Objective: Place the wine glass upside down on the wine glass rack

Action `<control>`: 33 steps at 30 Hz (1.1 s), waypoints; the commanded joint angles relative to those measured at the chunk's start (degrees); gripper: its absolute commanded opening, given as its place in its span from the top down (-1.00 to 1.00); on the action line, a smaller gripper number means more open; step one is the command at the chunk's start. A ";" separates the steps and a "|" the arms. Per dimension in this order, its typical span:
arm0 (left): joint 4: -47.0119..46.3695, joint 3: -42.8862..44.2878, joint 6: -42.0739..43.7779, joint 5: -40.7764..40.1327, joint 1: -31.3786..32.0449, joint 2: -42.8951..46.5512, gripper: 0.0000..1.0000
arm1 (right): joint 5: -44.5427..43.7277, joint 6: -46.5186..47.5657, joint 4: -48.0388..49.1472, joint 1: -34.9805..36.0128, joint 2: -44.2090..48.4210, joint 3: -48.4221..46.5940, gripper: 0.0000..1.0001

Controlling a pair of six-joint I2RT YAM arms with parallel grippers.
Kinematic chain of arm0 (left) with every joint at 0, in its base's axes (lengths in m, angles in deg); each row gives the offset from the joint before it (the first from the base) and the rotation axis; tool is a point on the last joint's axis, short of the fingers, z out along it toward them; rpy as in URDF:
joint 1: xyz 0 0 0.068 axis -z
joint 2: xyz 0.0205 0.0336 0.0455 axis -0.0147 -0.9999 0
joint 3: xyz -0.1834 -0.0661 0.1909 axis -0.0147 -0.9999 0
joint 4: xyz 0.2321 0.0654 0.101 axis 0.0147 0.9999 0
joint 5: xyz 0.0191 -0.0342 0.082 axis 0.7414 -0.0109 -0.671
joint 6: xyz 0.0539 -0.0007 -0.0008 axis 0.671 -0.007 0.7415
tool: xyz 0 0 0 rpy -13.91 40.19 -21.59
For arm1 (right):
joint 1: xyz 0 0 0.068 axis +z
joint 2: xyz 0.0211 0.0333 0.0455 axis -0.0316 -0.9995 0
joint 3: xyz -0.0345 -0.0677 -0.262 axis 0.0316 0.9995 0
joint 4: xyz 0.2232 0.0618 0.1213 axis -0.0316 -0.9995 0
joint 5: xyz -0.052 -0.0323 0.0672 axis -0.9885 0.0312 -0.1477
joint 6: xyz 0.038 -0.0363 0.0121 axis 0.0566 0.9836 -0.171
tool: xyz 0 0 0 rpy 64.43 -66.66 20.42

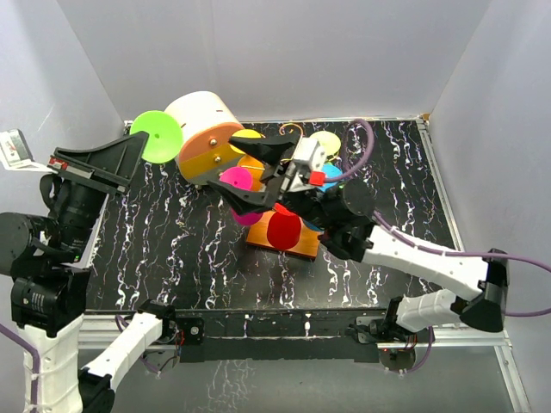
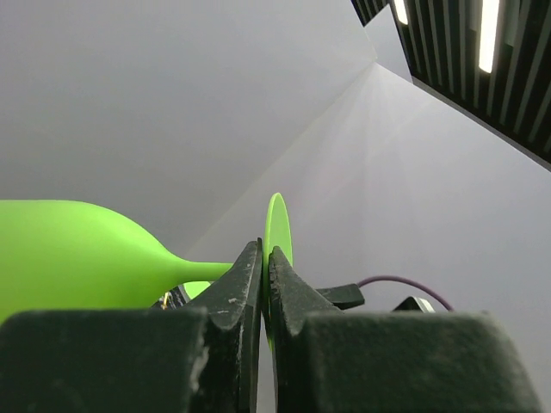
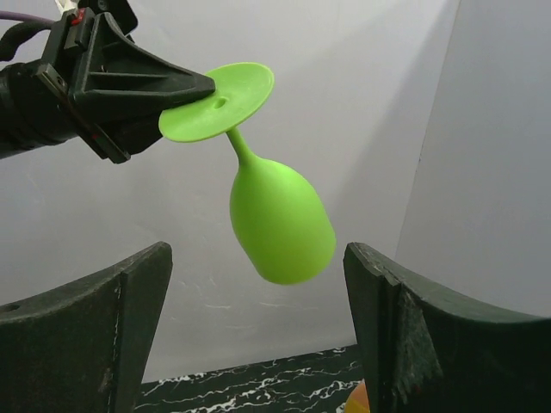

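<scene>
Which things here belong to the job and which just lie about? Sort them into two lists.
Job: green wine glass, foot pinched in the left hand; wine glass rack.
Lying about: cream-and-orange drum box; pink glass and red glass at the rack.

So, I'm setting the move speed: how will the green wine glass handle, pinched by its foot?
Probably light: the left hand holds the green wine glass by the foot's edge alone. Its matte, opaque look suggests plastic, so likely not fragile. Hanging tilted from an off-centre pinch, it may swing.
</scene>
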 commanded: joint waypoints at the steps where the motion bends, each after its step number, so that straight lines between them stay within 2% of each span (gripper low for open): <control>1: -0.66 -0.77 2.85 -5.11 0.15 1.96 1.00 | -2.14 -2.38 -0.63 0.22 7.22 3.81 -0.59; 8: 0.78 -2.85 1.91 -4.30 0.13 0.20 1.00 | -6.56 -7.07 -9.33 0.22 18.78 9.04 -0.57; 16: 0.32 0.54 -0.88 1.78 0.20 -9.37 1.00 | -9.02 -8.05 -22.84 0.21 29.44 10.38 -0.57; 19: -2.48 0.17 -2.22 4.13 0.12 -12.93 1.00 | -9.98 -10.15 -23.47 0.17 32.49 11.91 -0.57; 25: -6.30 6.19 -1.05 8.29 0.17 -22.82 1.00 | -11.62 -12.93 -25.18 0.24 36.74 13.99 -0.56; 33: -10.96 9.94 1.26 5.90 0.16 -31.17 1.00 | -12.40 -14.57 -25.80 0.21 39.48 14.74 -0.56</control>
